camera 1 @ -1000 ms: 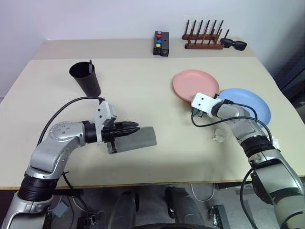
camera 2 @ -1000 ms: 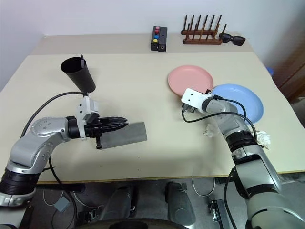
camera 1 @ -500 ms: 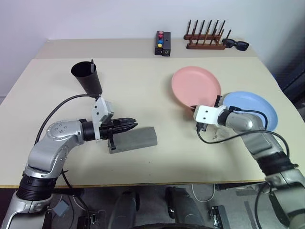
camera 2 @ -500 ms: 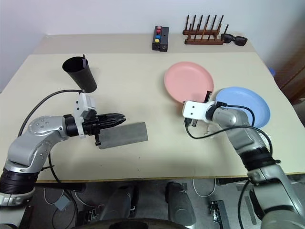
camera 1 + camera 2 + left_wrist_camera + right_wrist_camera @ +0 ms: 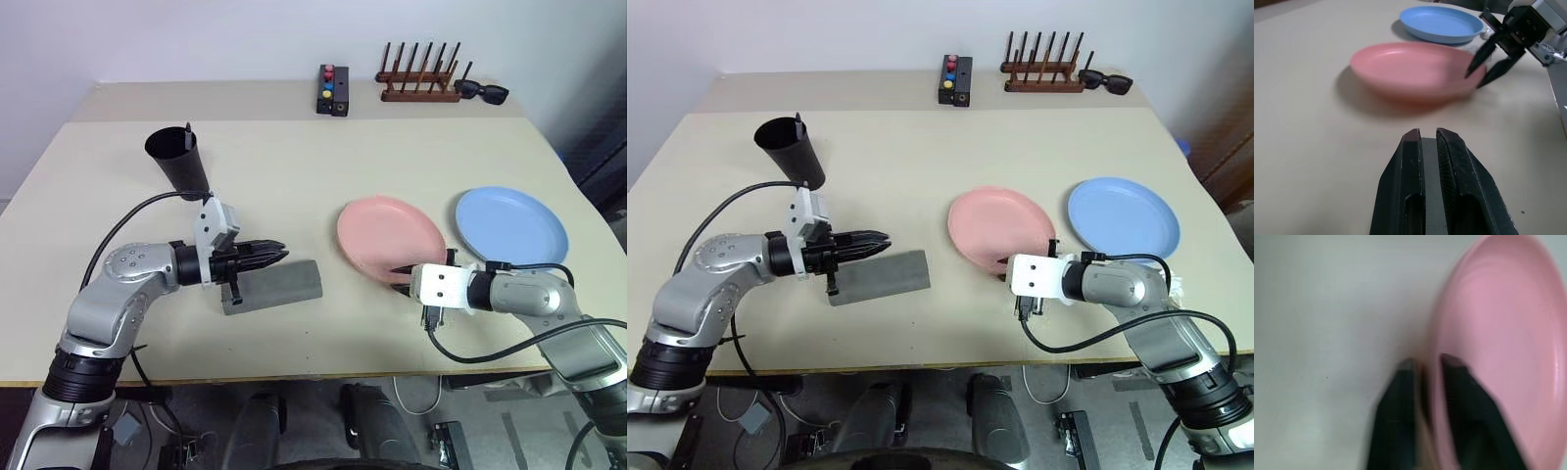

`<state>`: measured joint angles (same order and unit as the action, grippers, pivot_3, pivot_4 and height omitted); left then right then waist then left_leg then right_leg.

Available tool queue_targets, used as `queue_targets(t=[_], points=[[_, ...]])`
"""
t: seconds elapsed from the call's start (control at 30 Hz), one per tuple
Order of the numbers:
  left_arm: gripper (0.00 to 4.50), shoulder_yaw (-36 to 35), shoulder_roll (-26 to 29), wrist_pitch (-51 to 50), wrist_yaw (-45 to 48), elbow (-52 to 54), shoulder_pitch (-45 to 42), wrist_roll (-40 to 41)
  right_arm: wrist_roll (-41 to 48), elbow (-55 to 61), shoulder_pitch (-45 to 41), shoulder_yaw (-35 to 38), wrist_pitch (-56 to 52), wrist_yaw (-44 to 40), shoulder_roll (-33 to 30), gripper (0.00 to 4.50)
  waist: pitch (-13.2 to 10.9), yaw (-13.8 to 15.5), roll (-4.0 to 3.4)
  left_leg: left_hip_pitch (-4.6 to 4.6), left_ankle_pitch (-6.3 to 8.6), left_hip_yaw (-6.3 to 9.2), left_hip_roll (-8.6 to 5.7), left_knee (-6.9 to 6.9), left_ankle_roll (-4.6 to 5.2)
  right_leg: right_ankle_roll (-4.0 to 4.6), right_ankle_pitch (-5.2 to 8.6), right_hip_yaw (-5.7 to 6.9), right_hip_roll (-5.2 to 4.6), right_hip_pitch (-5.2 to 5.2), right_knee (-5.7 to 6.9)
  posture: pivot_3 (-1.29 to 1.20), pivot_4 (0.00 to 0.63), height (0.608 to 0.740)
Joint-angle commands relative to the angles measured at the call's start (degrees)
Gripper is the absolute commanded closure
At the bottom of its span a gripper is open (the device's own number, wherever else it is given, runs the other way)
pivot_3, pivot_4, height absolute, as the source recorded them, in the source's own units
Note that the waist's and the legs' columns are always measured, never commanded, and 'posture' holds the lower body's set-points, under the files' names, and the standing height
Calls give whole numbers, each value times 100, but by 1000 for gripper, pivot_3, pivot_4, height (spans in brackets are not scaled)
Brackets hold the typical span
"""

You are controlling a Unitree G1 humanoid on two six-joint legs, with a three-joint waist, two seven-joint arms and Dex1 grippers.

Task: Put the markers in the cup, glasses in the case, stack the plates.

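Beige bench (image 5: 294, 176) is seen with the cup (image 5: 178, 162) near its far left corner. The case (image 5: 274, 286) lies below the closed left gripper (image 5: 277, 255). Since a second ago, the pink plate (image 5: 390, 238) has been dragged nearer; the right gripper (image 5: 1483, 64) straddles its rim, parted. The blue plate (image 5: 509, 225) lies beside it, so stacking remains.

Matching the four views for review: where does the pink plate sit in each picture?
Left eye view: pink plate right of centre.
Right eye view: centre-right.
Left wrist view: across the upper middle.
Right wrist view: along the right side.
Shared landmark: right gripper at its rim, fingers astride the edge.
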<state>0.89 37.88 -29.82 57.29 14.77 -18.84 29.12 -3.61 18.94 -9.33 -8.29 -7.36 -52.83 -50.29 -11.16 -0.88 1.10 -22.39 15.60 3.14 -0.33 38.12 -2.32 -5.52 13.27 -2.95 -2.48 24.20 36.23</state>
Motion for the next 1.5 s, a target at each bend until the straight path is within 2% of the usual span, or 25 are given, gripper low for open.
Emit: queue_targets(t=[0.03, 0.13, 0.23, 0.33, 0.4, 0.5, 0.63, 0.77, 0.97, 1.07, 1.2, 1.4, 1.5], points=[[4042, -51, -31, 69, -22, 159, -101, 48, 219, 426, 88, 316, -34, 62, 42, 1557, 0, 4, 0, 0, 0, 0, 0, 0, 0, 0, 0, 0, 0, 0, 0, 0, 150, 735], [4042, -27, -87, 64, -62, 183, -113, 50, 521, 713, 215, 566, -317, 65, 58, 1557, 0, 7, 0, 0, 0, 0, 0, 0, 0, 0, 0, 0, 0, 0, 0, 0, 150, 735], [4042, 33, -253, 17, -142, 262, -181, 115, 1214, 1136, 298, 1184, -1110, 156, 183, 1557, 0, 17, 1, 0, 0, 2, 1, 1, 0, 0, 0, 0, -1, -2, 0, 0, 150, 735], [4042, 45, -353, -39, -192, 291, -231, 145, 1550, 1271, 357, 1731, -1582, 301, 220, 1557, 1, 23, 1, 0, 0, 2, 1, 3, 0, -2, -1, 0, -2, -4, 0, 0, 150, 735], [4042, 66, -411, -53, -194, 284, -276, 156, 1564, 1130, 409, 2132, -1824, 475, 158, 1557, 1, 26, 1, 0, 0, 2, 0, 3, 0, -1, 0, 1, -2, -6, 0, 0, 150, 735], [4042, 139, -512, -63, -151, 248, -375, 156, 1130, 521, 693, 2572, -1837, 741, -87, 1557, 1, 32, 2, 0, 0, 2, -2, 3, 0, 0, 0, 1, -2, -7, -2, 0, 150, 735], [4042, 248, -635, -39, -132, 188, -470, 115, 632, -319, 1011, 2606, -1503, 1034, -289, 1557, 1, 22, 2, 0, 0, -1, -8, 3, 0, 2, 2, 0, -5, -10, -6, 0, 150, 735], [4042, 333, -714, -7, -116, 185, -498, 80, 198, -1080, 1171, 2312, -1037, 1297, -295, 1557, 2, -26, -1, 4, 0, -2, -6, 1, 0, 1, 1, -3, 0, -10, -3, 0, 150, 735], [4042, 327, -768, 3, -159, 255, -434, 61, -148, -1989, 961, 1872, -391, 1622, -138, 1557, 3, -25, -1, 9, 0, -5, -4, 4, 0, 1, 0, -6, 2, -15, -3, 0, 150, 735], [4042, 290, -783, 2, -239, 331, -370, 67, -314, -2114, 851, 1735, -194, 1780, -126, 2405, 4, -21, 1, 22, 0, -5, -4, 7, 0, 2, 1, -6, 2, -32, -5, 0, 150, 735], [4042, 255, -776, 9, -302, 387, -295, 101, -327, -2140, 751, 1695, -77, 1847, -110, 4407, 4, -9, 0, 28, 0, -4, -4, 7, 0, 2, 2, -6, 1, -39, -6, 0, 150, 735], [4042, 162, -699, 61, -262, 408, -200, 113, -645, -1877, 535, 1681, 167, 2009, -315, 4468, 2, -4, -2, 27, 0, -2, -5, 6, 0, 2, 2, -5, 0, -39, -6, 0, 150, 735], [4042, 48, -571, 118, -235, 277, -184, 53, -519, -1451, 215, 1732, 266, 1791, -381, 4468, 1, -27, -5, 28, 0, -3, -6, 6, 0, 2, 2, -5, 0, -38, -5, 0, 150, 735]])
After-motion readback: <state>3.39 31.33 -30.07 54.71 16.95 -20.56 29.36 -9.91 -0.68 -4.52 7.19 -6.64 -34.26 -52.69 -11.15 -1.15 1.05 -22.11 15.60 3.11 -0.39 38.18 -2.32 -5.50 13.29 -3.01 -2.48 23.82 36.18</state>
